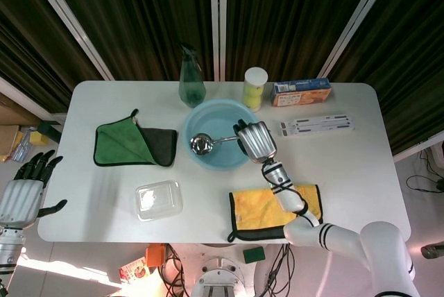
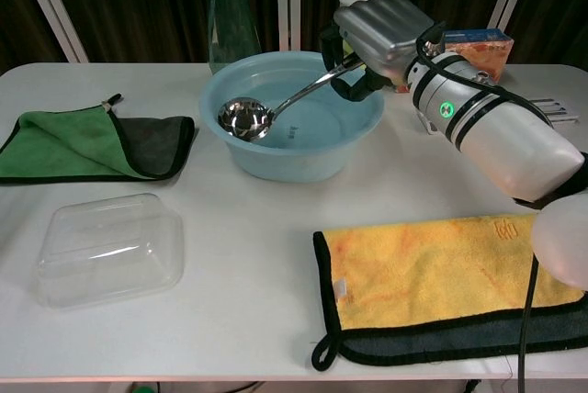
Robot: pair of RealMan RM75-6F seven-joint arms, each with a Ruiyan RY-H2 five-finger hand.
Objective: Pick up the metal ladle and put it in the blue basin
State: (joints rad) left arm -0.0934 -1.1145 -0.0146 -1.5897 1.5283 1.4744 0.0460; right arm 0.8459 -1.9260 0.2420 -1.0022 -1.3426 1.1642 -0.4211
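Note:
The metal ladle (image 1: 208, 142) (image 2: 266, 113) slants down into the blue basin (image 1: 200, 127) (image 2: 312, 159), its bowl low at the basin's left side. My right hand (image 1: 255, 138) (image 2: 381, 30) grips the handle's end above the basin's right rim. Whether the ladle's bowl touches the basin's floor I cannot tell. My left hand (image 1: 26, 188) hangs off the table's left edge, fingers spread, holding nothing; the chest view does not show it.
A green cloth (image 1: 132, 144) (image 2: 87, 143) lies left of the basin, a clear plastic lid (image 1: 159, 199) (image 2: 110, 246) in front of it. A yellow cloth (image 1: 274, 210) (image 2: 450, 274) lies front right. Behind the basin stand a green bottle (image 1: 191, 78), a ball tube (image 1: 254, 87) and an orange box (image 1: 300, 92).

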